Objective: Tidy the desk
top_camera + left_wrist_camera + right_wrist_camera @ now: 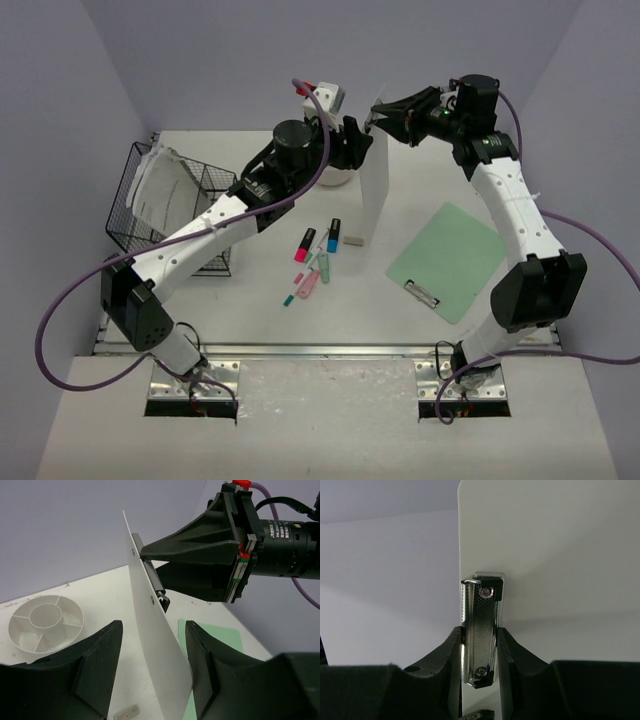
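The desk (250, 315) is an off-white tabletop with a metal rail at the front. My right gripper (376, 116) is shut on the metal clip (481, 630) of a white clipboard (373, 195) and holds it upright, its lower end near the desk. In the right wrist view my right gripper (480, 640) pinches the clip from both sides. My left gripper (152, 647) is open, and its jaws straddle the board's (150, 605) upper part without closing on it. In the top view my left gripper (354, 140) is just left of the board.
A green clipboard (447, 258) lies right of centre. Coloured markers (318, 255) and a small eraser (355, 240) lie mid-desk. A black wire basket (165, 205) with papers stands at the left. A white round divided organizer (46, 623) stands behind the left arm.
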Controlling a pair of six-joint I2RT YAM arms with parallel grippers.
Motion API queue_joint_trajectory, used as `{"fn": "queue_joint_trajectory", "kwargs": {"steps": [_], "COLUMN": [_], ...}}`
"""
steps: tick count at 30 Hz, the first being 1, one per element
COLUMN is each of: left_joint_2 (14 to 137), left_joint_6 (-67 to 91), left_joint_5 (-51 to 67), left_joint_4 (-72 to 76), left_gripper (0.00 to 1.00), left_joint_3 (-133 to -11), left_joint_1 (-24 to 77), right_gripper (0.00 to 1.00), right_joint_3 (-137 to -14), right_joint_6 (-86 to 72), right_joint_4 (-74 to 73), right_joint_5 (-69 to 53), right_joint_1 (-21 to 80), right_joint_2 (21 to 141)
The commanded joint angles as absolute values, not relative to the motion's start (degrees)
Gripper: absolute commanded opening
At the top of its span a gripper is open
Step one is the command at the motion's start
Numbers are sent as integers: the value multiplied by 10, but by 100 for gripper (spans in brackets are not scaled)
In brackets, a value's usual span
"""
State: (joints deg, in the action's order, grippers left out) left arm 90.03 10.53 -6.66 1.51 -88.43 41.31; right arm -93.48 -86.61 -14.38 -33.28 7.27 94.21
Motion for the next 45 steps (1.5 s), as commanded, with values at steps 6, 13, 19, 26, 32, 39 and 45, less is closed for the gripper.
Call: {"fn": "queue_joint_trajectory", "kwargs": {"steps": [6, 13, 19, 26, 32, 39, 45], "left_joint_2": [922, 933, 937, 936, 914, 838, 788], "left_joint_6": [100, 100, 108, 109, 104, 84, 77], "left_joint_5": [-76, -79, -78, -89, -44, 36, 71], "left_joint_4": [47, 45, 41, 32, 30, 42, 50], "left_gripper": [46, 25, 17, 0, 0, 0, 0], "left_joint_3": [-925, -933, -929, -934, -923, -846, -799], "left_joint_1": [418, 417, 417, 417, 410, 400, 388], "right_gripper": [0, 0, 0, 0, 0, 0, 0], "right_joint_3": [-912, -912, -912, -906, -896, -885, -879], "right_joint_6": [-867, -870, -873, -874, -871, -863, -852], "right_joint_4": [-110, -105, -101, -95, -92, -74, -65], "right_joint_5": [-342, -346, -348, -351, -351, -353, -348], "right_joint_1": [85, 93, 94, 97, 99, 104, 115], "right_joint_2": [911, 912, 910, 906, 904, 900, 899]}}
